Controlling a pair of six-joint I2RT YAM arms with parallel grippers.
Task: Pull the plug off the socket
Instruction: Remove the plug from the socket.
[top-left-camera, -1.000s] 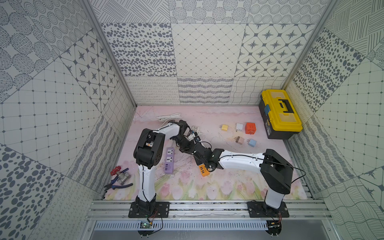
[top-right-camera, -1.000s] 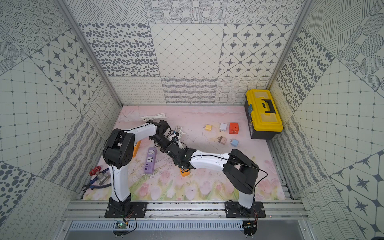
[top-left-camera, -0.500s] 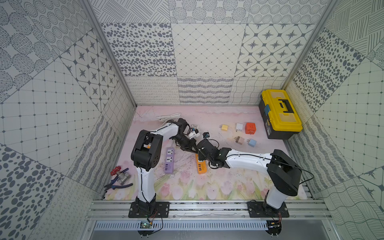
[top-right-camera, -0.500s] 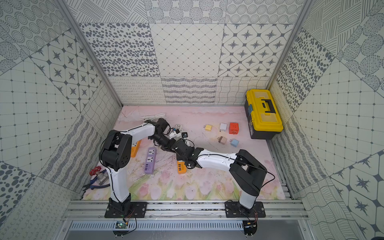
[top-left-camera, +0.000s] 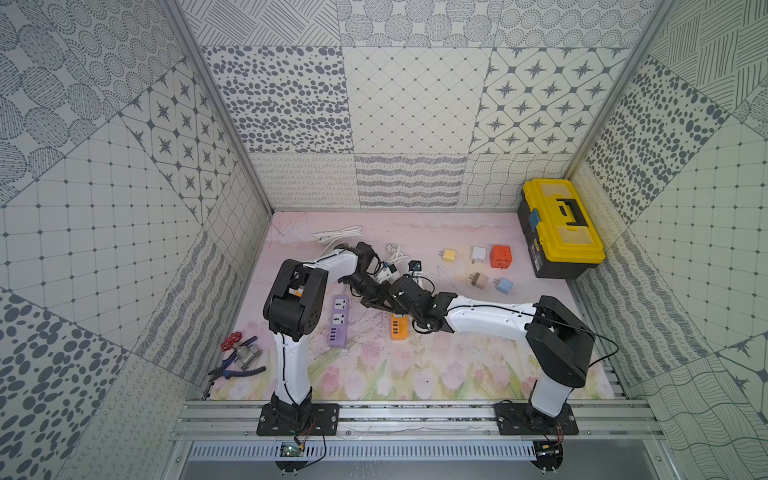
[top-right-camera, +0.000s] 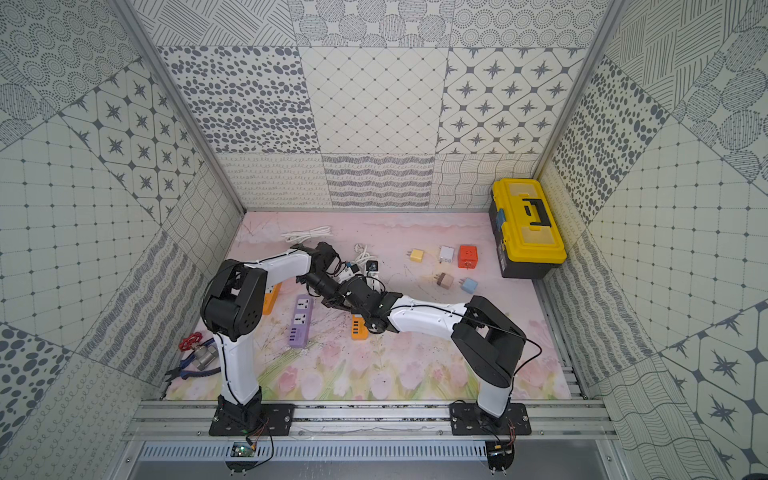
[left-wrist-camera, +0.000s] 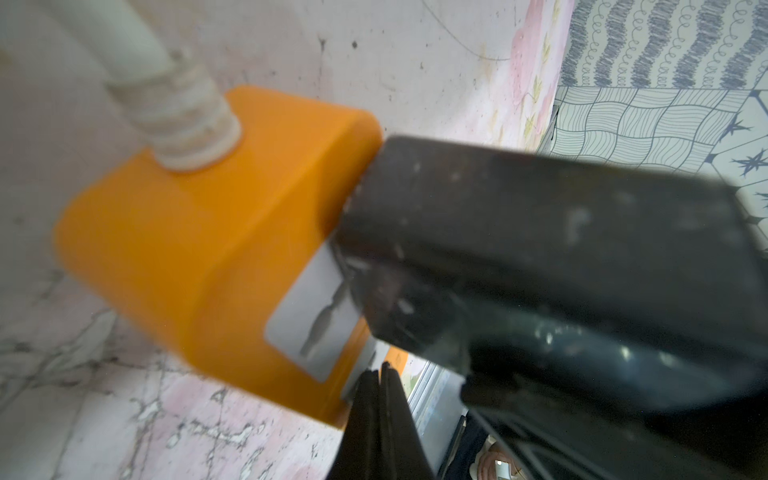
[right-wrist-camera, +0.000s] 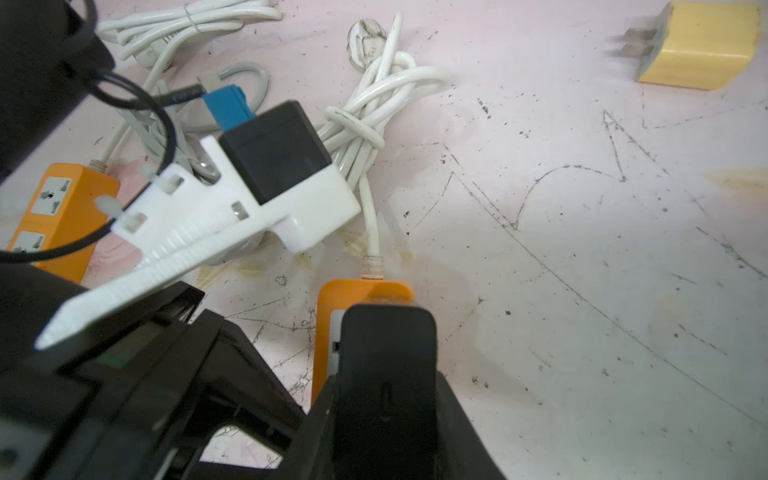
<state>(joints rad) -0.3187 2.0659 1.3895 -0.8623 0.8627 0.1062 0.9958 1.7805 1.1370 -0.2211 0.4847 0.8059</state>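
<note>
An orange power strip, the socket (top-left-camera: 399, 331) (top-right-camera: 358, 329), lies mid-mat with its white cord (right-wrist-camera: 371, 216) running back. A black plug (right-wrist-camera: 386, 336) (left-wrist-camera: 540, 249) sits against its grey socket face (left-wrist-camera: 311, 316), and the prongs are hidden. My right gripper (right-wrist-camera: 386, 388) (top-left-camera: 397, 300) is shut on the plug from both sides. My left gripper (left-wrist-camera: 380, 372) (top-left-camera: 376, 300) is shut with nothing in it, its tips resting at the strip's (left-wrist-camera: 187, 232) edge beside the plug. In both top views the two wrists meet over the strip's far end.
A purple strip (top-left-camera: 338, 320) and a second orange strip (top-right-camera: 272, 299) lie to the left. Coiled white cords (top-left-camera: 336, 233) lie behind. Small adapters (top-left-camera: 478, 266) and a yellow toolbox (top-left-camera: 561, 226) stand at the right. Pliers and a red valve (top-left-camera: 237, 357) lie front left.
The right wrist has moved a little toward the back, still holding the plug. The orange strip has slid slightly toward the back left.
</note>
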